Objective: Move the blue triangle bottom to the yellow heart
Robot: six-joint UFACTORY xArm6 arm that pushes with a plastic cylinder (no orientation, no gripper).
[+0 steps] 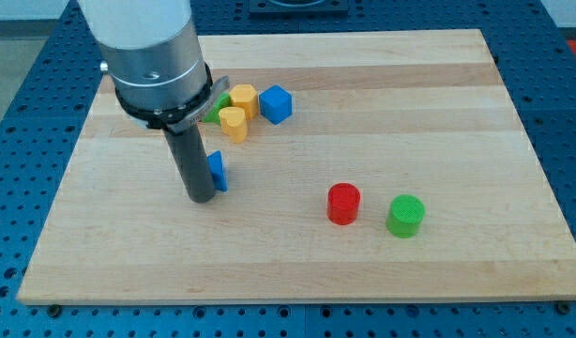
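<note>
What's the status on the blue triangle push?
My tip at blue triangle's lower-left edge, rod covering most of it. Yellow heart above, gap between them bare. Red cylinder and green cylinder well off right.

red cylinder (343,203) beside green cylinder (405,215); blue cube (276,103) near the view's top

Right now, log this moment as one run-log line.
tip at blue triangle's left-bottom side, rod hiding most of it | yellow heart above triangle, apart | task not done
</note>
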